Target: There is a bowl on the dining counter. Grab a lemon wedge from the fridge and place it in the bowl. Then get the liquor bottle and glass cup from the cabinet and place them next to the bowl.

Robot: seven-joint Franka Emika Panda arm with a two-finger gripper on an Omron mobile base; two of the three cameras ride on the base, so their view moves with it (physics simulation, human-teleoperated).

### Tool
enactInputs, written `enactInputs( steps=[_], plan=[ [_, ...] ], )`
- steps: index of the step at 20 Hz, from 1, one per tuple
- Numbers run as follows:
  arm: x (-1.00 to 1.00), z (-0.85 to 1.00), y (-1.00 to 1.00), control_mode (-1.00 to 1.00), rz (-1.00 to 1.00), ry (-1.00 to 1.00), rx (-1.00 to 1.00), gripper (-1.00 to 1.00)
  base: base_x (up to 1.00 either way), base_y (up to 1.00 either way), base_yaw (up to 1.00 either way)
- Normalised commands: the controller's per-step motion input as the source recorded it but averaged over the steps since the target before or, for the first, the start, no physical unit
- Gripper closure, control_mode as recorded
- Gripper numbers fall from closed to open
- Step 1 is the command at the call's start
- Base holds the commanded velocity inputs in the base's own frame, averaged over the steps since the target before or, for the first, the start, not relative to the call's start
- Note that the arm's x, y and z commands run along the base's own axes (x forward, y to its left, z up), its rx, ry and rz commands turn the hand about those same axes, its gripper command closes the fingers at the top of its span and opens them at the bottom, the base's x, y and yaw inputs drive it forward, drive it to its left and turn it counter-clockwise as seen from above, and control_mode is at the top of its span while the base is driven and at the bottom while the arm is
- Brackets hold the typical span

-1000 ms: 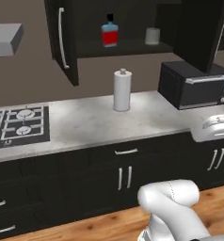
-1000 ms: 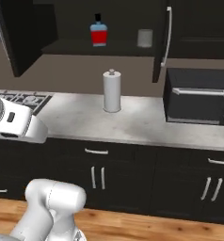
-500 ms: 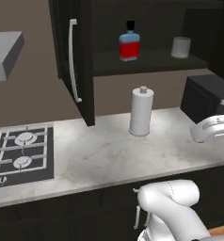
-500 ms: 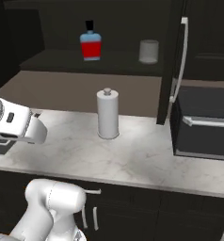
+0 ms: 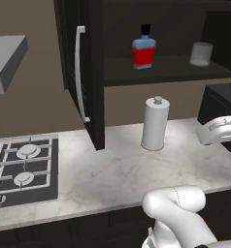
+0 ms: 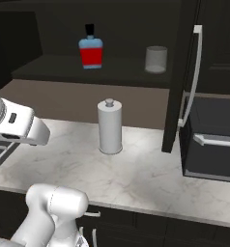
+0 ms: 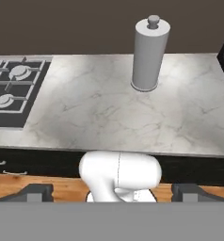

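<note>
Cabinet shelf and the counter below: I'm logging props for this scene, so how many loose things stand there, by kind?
Liquor bottle: 1
Glass cup: 1
Paper towel roll: 1
Total: 3

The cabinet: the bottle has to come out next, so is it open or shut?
Open. The cabinet shows its shelf, holding the bottle and the glass; its door is swung outward.

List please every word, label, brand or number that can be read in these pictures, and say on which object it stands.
No readable text anywhere.
liquor bottle: plain red body, no lettering.
glass cup: no marking.
paper towel roll: plain white.
stove: no readable marks near the burners.
</note>
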Motion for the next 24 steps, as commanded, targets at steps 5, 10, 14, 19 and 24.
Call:
enactInputs(
  steps=[5, 10, 14, 19, 24],
  plan=[
    [-0.33, 0.46, -0.08, -1.0, 0.0, -0.16, 0.0, -1.0, 0.0, 0.0, 0.0],
    [-0.03, 0.72, 0.0, -1.0, 0.0, -0.28, 0.0, -1.0, 0.0, 0.0, 0.0],
    [0.59, 0.43, 0.0, -1.0, 0.0, -0.07, 0.0, -1.0, 0.0, 0.0, 0.0],
    [0.83, 0.1, 0.02, -1.0, 0.0, 0.0, 0.0, -1.0, 0.0, 0.0, 0.0],
    [0.67, 0.0, 0.12, -1.0, 0.0, -0.01, 0.0, -1.0, 0.0, 0.0, 0.0]
  ],
)
